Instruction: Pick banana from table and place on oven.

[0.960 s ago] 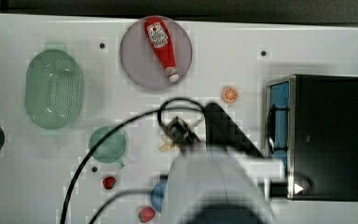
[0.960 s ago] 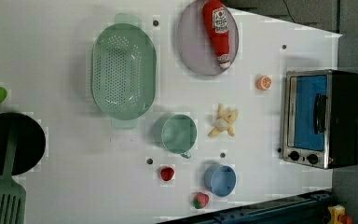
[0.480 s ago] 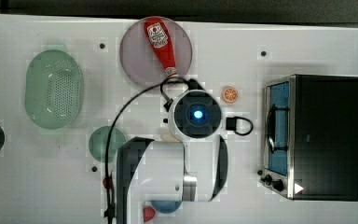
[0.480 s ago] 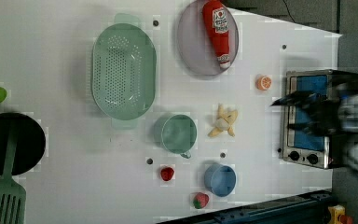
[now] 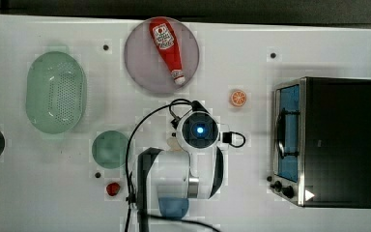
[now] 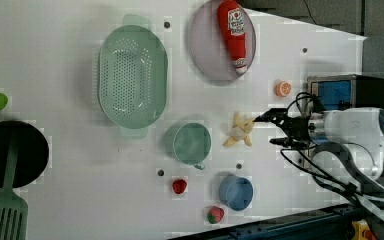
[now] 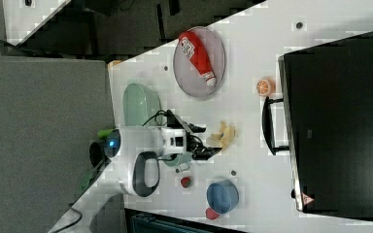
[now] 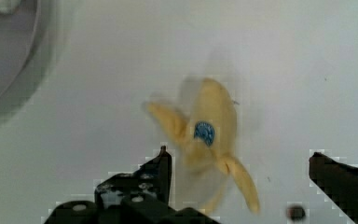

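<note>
The banana, pale yellow with splayed peel flaps, lies on the white table near the middle. My gripper hovers open just to the left view's right of it, apart from it. In the wrist view the banana lies between and ahead of the open gripper, whose dark fingers stand on either side. In the right view the gripper is close beside the banana. My wrist covers most of the banana in the top view. The oven stands at the top view's right, door shut.
A ketchup bottle lies on a grey plate. An orange slice sits between banana and oven. A green colander, green cup, blue cup and red strawberry surround the arm.
The arm has come almost straight down, and its open gripper now sits close to the banana. The banana has not moved.
</note>
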You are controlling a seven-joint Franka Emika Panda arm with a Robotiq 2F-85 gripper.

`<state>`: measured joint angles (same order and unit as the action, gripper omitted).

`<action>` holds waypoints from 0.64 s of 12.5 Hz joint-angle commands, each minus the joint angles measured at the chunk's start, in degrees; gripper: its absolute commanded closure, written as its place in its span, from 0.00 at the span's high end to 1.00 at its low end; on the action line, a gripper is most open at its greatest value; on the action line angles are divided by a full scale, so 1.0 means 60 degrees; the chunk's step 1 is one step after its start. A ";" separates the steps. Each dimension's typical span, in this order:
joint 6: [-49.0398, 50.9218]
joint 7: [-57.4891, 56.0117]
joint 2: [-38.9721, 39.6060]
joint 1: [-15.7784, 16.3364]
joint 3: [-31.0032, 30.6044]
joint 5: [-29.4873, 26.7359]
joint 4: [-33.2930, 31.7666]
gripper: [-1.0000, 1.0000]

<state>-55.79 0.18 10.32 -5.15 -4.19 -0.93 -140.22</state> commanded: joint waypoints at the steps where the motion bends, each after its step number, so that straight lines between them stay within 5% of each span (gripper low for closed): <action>1: -0.0398 -0.0150 0.0244 0.0033 -0.0220 0.0014 0.0022 1.00; 6: -0.1663 -0.0122 0.1461 0.0123 -0.0334 0.0014 0.0047 1.00; 8: -0.2102 -0.0122 0.1685 0.0125 -0.0333 0.0014 0.0051 0.85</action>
<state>-67.48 -0.14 22.28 -3.54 -5.25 -0.90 -139.99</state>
